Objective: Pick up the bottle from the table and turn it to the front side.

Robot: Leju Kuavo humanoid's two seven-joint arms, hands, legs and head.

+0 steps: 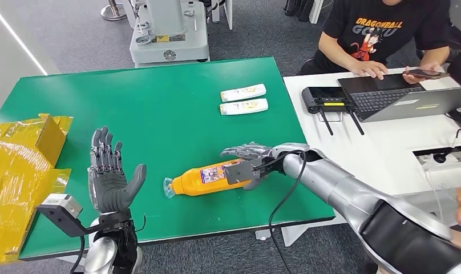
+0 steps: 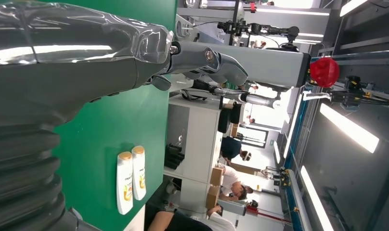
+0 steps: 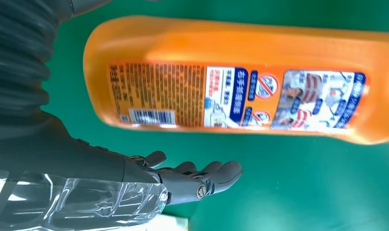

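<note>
An orange bottle (image 1: 204, 178) lies on its side on the green table (image 1: 160, 103), its clear cap pointing toward my left. Its label with a barcode and small print faces up (image 3: 231, 98). My right hand (image 1: 248, 157) hovers over the bottle's base end with fingers spread, holding nothing; the right wrist view shows its fingers (image 3: 202, 180) apart from the bottle. My left hand (image 1: 109, 174) stands upright and open near the table's front edge, a short way left of the cap. Its fingers (image 2: 202, 60) are extended in the left wrist view.
Two small white-and-orange bottles (image 1: 243, 99) lie side by side at the far right of the green table. A box covered in yellow tape sits at the left edge. A white desk (image 1: 388, 142) with laptops and a seated person (image 1: 382, 34) adjoins on the right.
</note>
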